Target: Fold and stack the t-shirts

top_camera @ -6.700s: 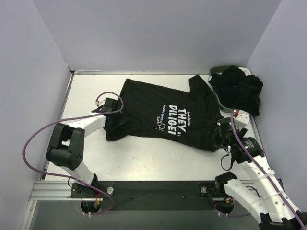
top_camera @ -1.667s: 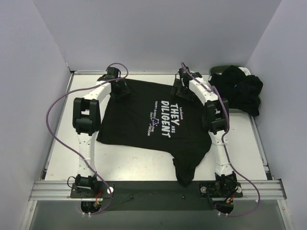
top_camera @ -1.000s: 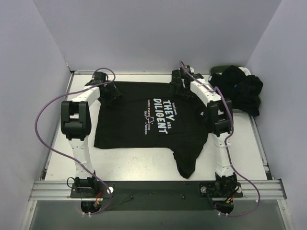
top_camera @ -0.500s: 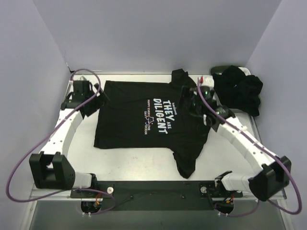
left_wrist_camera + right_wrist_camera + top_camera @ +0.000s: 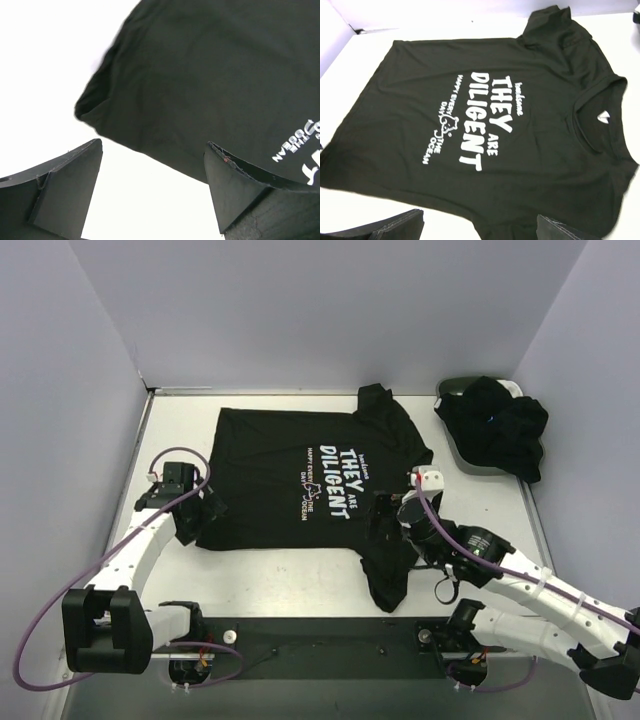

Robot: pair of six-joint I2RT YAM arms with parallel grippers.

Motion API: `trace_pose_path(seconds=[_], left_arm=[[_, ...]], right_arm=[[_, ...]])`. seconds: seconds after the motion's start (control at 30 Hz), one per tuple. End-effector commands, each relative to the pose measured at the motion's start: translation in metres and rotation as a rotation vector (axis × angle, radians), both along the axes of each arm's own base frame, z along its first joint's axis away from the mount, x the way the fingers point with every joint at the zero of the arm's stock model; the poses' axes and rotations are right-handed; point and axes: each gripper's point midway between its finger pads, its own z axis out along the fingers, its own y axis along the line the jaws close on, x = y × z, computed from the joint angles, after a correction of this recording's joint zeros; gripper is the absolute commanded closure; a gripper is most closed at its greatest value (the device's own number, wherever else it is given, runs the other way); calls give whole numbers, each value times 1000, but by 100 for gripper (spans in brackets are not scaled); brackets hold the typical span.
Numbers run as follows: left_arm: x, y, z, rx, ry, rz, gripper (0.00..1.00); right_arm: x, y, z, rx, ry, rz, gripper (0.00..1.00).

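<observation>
Top view: the printed t-shirt (image 5: 320, 480) is spread face-up on the tabletop (image 5: 270, 580), its far sleeve (image 5: 385, 580) bunched. A fold made now could trap that crumple.

Left wrist: the left pincer (image 5: 155, 192) is held spread near the hem corner (image 5: 87, 107).

Right wrist: the right pincer (image 5: 480, 225) is spread and empty. The collar label (image 5: 603, 116) is resolved only here.

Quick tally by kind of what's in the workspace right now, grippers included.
Printed black t-shirt, laid flat: 1
Heap of black cloth: 1 (pieces in it cannot be counted)
Basket: 1
Grippers: 2 (left gripper, right gripper, both open)
Total: 5
</observation>
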Motion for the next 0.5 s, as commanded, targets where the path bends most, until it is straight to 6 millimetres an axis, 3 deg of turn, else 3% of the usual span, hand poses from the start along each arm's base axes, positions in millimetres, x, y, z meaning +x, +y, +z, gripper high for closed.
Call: trace_pose_path(seconds=[0.0, 0.2, 0.47], left_arm=[[-12, 14, -5, 36, 19, 109, 8], [-27, 26, -20, 84, 60, 178, 8], [-28, 31, -46, 99, 121, 216, 9]], right_arm=[[-9, -20, -17, -55, 0, -82, 5], [-15, -16, -20, -55, 1, -52, 5], [-18, -13, -20, -45, -4, -33, 5]])
